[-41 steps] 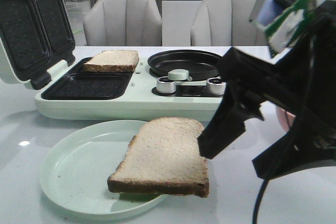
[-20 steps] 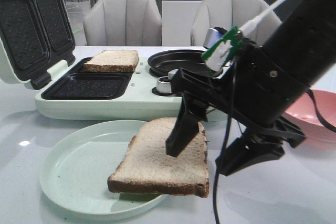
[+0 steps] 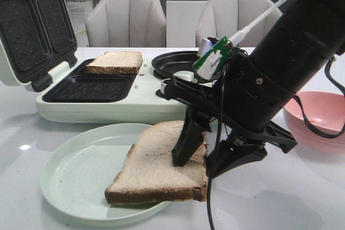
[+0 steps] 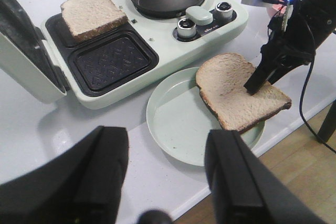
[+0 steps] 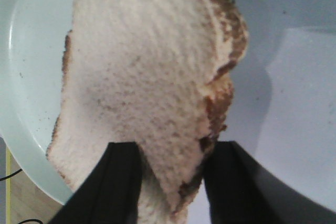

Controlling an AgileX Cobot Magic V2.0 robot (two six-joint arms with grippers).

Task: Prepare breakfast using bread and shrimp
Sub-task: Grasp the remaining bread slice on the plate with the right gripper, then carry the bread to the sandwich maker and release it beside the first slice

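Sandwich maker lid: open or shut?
Open. The lid stands tilted back, both grill plates exposed; one bread slice lies in the rear bay, the front bay is empty.

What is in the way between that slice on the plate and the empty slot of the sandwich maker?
Nothing visible. The right gripper straddles the edge of the bread slice on the plate, and the empty grill slot lies open just behind, lid up.

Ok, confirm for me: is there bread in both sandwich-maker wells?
No: only the far well holds a bread slice; the near well is bare.
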